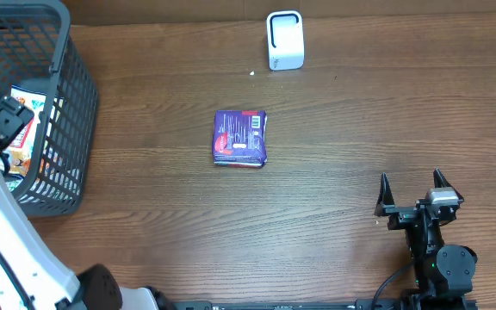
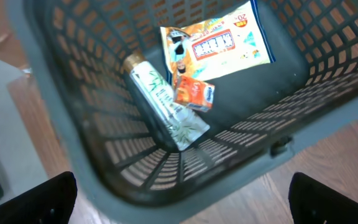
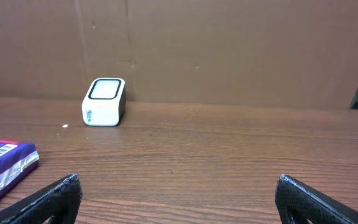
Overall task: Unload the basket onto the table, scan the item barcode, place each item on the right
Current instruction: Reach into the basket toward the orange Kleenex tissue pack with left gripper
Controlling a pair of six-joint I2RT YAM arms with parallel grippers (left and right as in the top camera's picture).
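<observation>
Purple flat foil packet [image 1: 240, 138]: lay flat near the middle of the brown wooden table [image 1: 360, 103], white barcode patch facing up, touched by neither claw.
White boxy scanner [image 1: 285, 40]: stood upright near the far edge of the table, well apart from the packet, pale window turned toward the near side.
Left claw [image 2: 179, 205]: hung above the basket, spread as wide as possible, gripping nothing.
Right claw [image 1: 409, 182]: sat low over the near right part of the table, also spread fully and empty, well apart from the packet and pointed toward the far side.
Grey plastic mesh basket [image 1: 74, 95]: rested at the left side of the table, open top up.
Basket contents: held a yellow-and-orange printed snack bag [image 2: 213, 40] flat on the floor, a silver-green tube with a gold cap [image 2: 163, 102] lying slantwise, and a small orange carton [image 2: 194, 93] resting on the tube at the bag's lower edge.
Progress: judged already under way, with the left claw moving above the basket and nothing being shown to the scanner.
Left to do: probably grasping the packet, lifting it, carrying it over and turning the barcode toward the scanner window.
Likely snag: thin and flat against the wood, so possibly awkward to get under.
</observation>
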